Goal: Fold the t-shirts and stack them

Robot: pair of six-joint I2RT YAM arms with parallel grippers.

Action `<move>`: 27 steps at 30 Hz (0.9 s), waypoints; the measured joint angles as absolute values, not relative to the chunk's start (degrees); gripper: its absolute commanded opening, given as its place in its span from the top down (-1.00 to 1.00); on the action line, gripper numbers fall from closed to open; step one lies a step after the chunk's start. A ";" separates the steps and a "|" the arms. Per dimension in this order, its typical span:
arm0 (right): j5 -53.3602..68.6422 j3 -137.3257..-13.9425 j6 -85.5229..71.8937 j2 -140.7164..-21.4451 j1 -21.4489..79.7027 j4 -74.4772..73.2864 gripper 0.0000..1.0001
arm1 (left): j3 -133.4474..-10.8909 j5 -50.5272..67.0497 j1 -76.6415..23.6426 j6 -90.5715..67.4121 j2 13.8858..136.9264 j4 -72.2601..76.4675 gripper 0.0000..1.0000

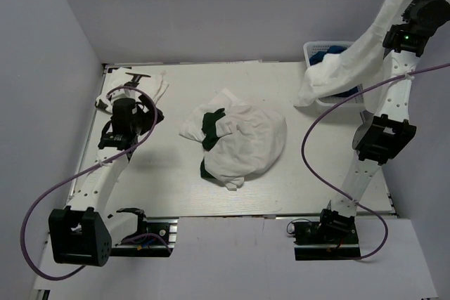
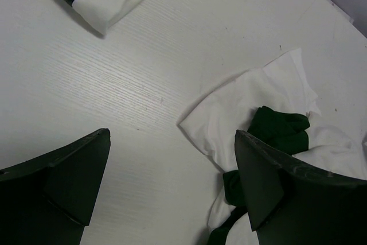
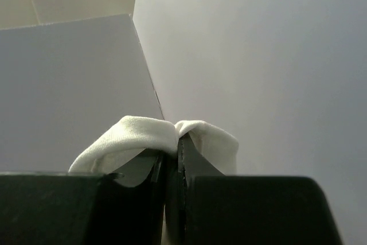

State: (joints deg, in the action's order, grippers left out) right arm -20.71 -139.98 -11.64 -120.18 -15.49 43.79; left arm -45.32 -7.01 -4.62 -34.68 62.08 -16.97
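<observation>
White soft cloth t-shirt (image 1: 351,61) hangs limp at upper right, pinched tight by the right gripper (image 3: 174,142).
Light and floppy, probably best grabbed at the shoulders; left gripper (image 2: 171,136) spread, empty.

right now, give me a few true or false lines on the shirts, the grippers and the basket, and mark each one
1. The right gripper is shut on the hanging t-shirt. True.
2. The left gripper grips the crumpled t-shirt. False: it is open and empty over the table.
3. The crumpled t-shirt shows a red print. False: its print is dark green.
4. A folded t-shirt lies at the table's far left corner. True.
5. The basket stands by the left arm. False: it stands at the far right corner.
</observation>
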 measured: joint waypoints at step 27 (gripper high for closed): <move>0.19 -91.57 -9.34 -122.80 -12.25 13.10 -0.81 | -46.70 1.63 -4.64 -35.40 72.66 -12.40 -0.98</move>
State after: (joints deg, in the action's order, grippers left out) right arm 0.19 -91.57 -9.34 -122.80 -12.25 13.10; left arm -46.70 1.63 -4.64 -35.40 72.66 -12.40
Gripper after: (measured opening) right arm 0.637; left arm 0.986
